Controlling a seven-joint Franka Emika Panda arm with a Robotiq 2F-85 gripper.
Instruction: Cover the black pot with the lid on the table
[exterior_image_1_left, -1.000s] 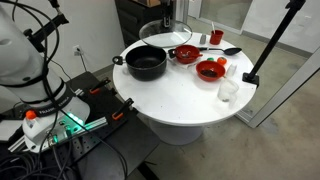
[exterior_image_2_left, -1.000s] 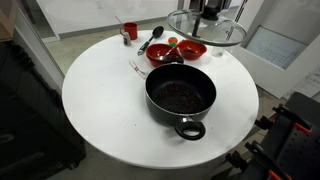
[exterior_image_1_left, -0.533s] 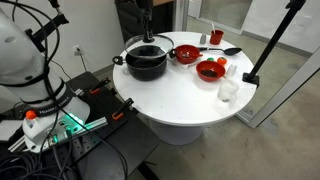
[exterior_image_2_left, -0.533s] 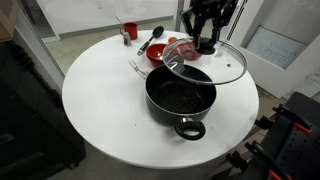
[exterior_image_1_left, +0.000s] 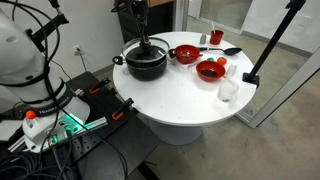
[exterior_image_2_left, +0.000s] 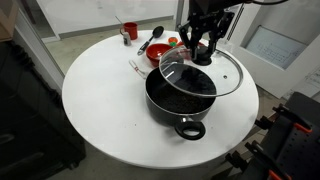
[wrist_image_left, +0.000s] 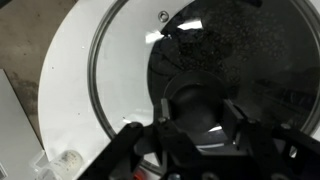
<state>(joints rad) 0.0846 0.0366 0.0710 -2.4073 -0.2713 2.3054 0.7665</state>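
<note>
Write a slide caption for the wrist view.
Gripper holds the glass lid above the black pot on the white table.

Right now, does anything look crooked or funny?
Yes. The lid, held by the gripper, hangs off-centre over the black pot and sticks out past its rim on one side.

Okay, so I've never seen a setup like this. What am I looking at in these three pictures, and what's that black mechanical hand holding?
It is a robot arm working at a round white table. Two pictures come from cameras standing outside the robot; the third looks down from its wrist. The arm's hand grips the knob of a glass lid, held just over the black pot, off-centre, not seated yet. Also on the table are two red bowls, a red cup and a black spoon.
</note>
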